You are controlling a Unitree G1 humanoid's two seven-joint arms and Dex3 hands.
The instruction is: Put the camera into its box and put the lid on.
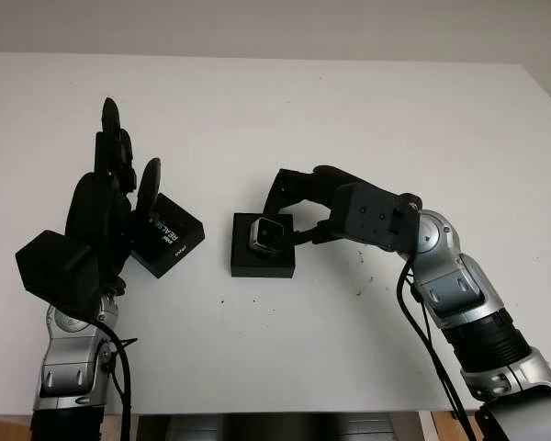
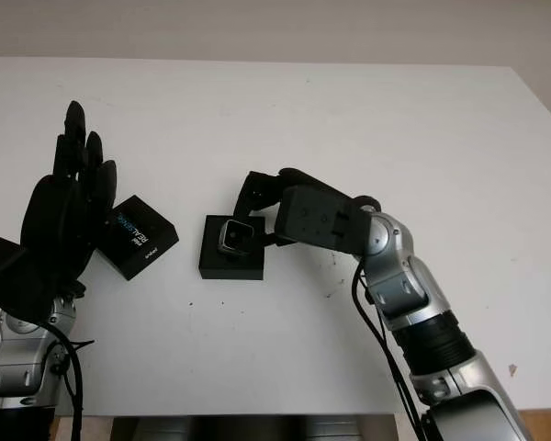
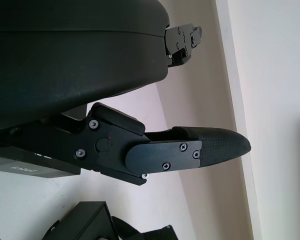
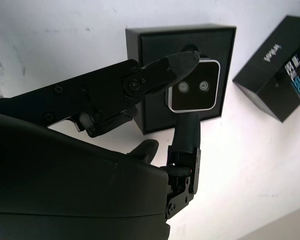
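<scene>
Camera held by the right hand in the open box; lid lying to the left, unattached.

The left hand [image 1: 110, 197] is raised above the left side of the white table [image 1: 376, 119], open and holding nothing, its fingers pointing away from the robot. Just beside it on the right, the black lid [image 1: 168, 235] with printed lettering lies on the table, turned at an angle and partly hidden behind the hand. To the right of the lid and apart from it sits the black box [image 1: 263, 246], open. The small silver-framed camera [image 4: 194, 92] is inside the box, tilted rather than flat. The right hand [image 1: 298, 213] reaches in from the right, its fingers [image 4: 172, 70] clamped on the camera from opposite sides.
</scene>
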